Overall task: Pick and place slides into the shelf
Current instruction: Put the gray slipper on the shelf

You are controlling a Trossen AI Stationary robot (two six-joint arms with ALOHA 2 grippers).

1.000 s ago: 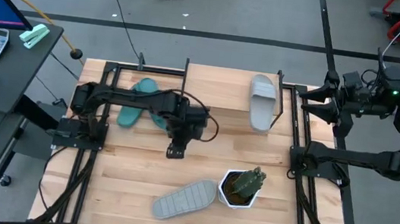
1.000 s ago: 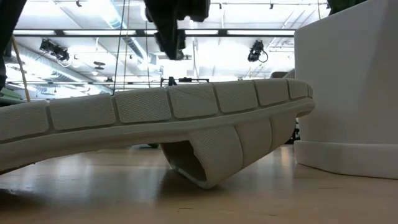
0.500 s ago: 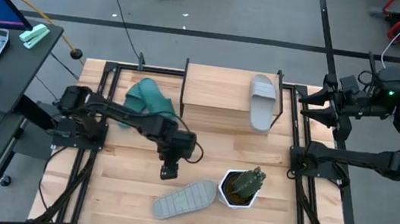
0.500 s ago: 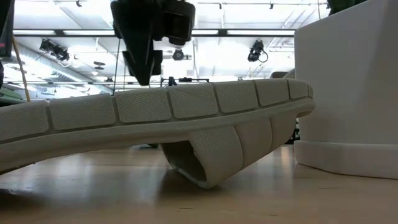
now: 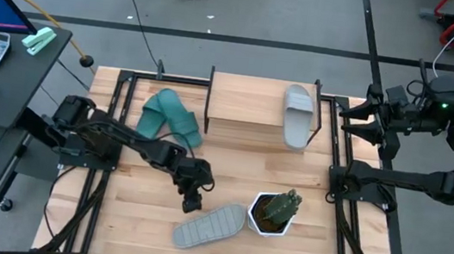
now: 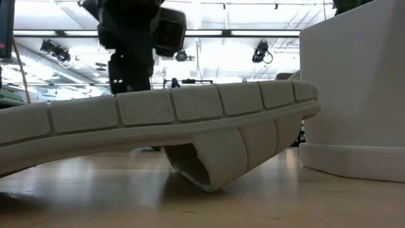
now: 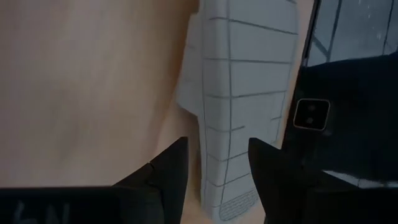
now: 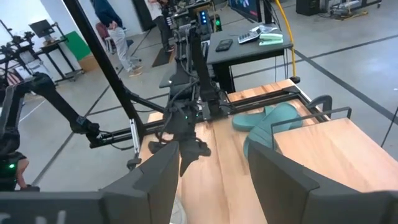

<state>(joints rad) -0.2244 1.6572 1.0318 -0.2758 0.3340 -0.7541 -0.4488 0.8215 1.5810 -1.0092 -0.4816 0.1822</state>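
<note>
Bare desk (image 5: 138,212) surface is being left around the upturned grey slide (image 5: 210,226), which is lying sole-up near the front of the desk, well inside the front edge. Just to its right a white planter (image 5: 271,220) with a small plant is standing, close to the slide's toe end. The black frame rails are running along both desk sides.

The left end effector (image 5: 192,203) is being held just above and beside the back-left side of this slide, fingers (image 7: 169,173) released and spread; in the left wrist view the slide's ridged sole (image 7: 239,106) is being seen between and ahead of the two fingers, nothing being grasped. In the low view the end effector (image 6: 123,82) is seen hanging just behind the slide (image 6: 171,120), and contact cannot be told.

The slide's long axis is being laid diagonally, from front-left to back-right, with the strap pressed under it against the desk.

The teal pair (image 5: 171,117) is being left piled at the back-left, just beside the left end of the shelf (image 5: 247,108). The second grey slide (image 5: 298,116) is sitting upright on the shelf's right end, long axis running front to back.

The right end effector (image 5: 351,116) is being parked off the desk's right rear edge, fingers (image 8: 155,174) released, holding nothing.
</note>
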